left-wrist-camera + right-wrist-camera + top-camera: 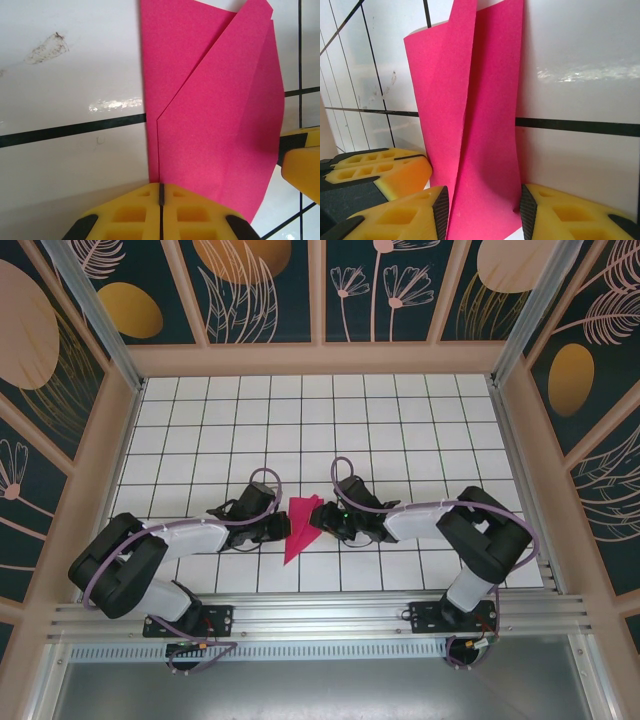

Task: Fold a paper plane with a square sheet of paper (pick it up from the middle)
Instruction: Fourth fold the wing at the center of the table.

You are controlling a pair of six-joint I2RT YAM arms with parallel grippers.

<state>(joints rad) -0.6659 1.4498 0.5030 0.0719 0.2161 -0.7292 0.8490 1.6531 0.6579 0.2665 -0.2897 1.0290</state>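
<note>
The paper (300, 525) sits mid-desk (400, 420) between the two arms. It is already creased into a narrow angular shape, with its point toward the near edge. The left arm's (190, 537) jaws are closed on one edge of it; in the left wrist view the paper (215, 125) fans out from their shut seam. The right arm's (420, 520) jaws stand apart with the paper (470, 100) between the pads, and they do not look to be pinching it.

The main risk is probably the loose flap that bows away from the layer behind it in the right wrist view. If the right jaws close as they stand, they could catch that flap off-line and press in a crooked crease. The plane would then come out lopsided.

A second risk is tearing. The sheet looks thin, and only the left jaws pin it. Any pull or twist from the right against that clamp could rip the edge or drag the paper out of the grip. It could then slide on the glossy desk and lose its alignment.
</note>
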